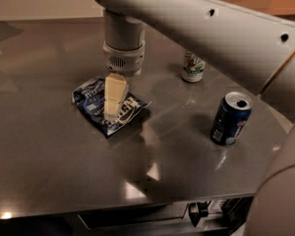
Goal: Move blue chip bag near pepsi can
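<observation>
Gripper (pixel 112 113) hangs over bag (pixel 129 107); you cannot tell its grip; centre it, clamp firmly, carry toward pepsi can (pixel 230 118).

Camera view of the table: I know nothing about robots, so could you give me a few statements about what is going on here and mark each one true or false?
1. The gripper is down over the chip bag. True.
2. The Pepsi can lies on its side. False: it stands upright on the table.
3. The chip bag touches the Pepsi can. False: bare table lies between them, and the bag is further left in the picture.
4. A white and green can stands farther back than the Pepsi can. True.
5. The gripper is at the white and green can. False: it is at the chip bag, well apart from that can.
</observation>
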{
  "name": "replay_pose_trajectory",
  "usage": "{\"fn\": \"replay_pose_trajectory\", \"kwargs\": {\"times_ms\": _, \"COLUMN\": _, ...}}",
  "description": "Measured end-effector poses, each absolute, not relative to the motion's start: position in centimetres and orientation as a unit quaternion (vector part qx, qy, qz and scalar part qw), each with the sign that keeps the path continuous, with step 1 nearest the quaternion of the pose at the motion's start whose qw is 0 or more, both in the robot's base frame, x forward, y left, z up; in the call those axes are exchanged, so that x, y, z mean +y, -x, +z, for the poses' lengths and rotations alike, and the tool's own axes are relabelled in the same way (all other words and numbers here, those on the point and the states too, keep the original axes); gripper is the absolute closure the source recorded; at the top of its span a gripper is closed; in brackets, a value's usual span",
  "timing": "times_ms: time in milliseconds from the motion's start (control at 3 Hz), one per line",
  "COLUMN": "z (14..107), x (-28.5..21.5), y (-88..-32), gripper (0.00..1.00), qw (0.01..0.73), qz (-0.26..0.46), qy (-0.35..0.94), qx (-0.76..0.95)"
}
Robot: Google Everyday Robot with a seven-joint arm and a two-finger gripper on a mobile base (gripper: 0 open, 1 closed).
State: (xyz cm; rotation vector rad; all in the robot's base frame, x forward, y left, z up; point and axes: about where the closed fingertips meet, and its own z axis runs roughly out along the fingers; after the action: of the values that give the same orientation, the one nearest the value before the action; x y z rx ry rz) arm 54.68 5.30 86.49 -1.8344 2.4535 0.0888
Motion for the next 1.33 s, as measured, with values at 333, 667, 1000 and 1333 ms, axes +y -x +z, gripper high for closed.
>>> {"fn": "replay_pose_trajectory", "kwargs": {"times_ms": 333, "z": 84.3, "x": 5.6, "y": -54.6, "gripper": 0.0, "qw": 0.019, "qz": 0.022, "qy": 0.598, "qx": 0.801}}
{"fn": "replay_pose_trajectory", "kwargs": {"times_ms": 667, "z": 83.0, "x": 5.8, "y": -54.3, "gripper": 0.0, "qw": 0.005, "qz": 0.017, "qy": 0.596, "qx": 0.803}}
{"fn": "replay_pose_trajectory", "kwargs": {"times_ms": 1000, "z": 82.6, "x": 5.5, "y": -54.3, "gripper": 0.18, "qw": -0.001, "qz": 0.008, "qy": 0.59, "qx": 0.808}}
{"fn": "replay_pose_trajectory", "kwargs": {"times_ms": 1333, "z": 82.9, "x": 5.1, "y": -54.3, "gripper": 0.41, "qw": -0.003, "qz": 0.002, "qy": 0.583, "qx": 0.812}}
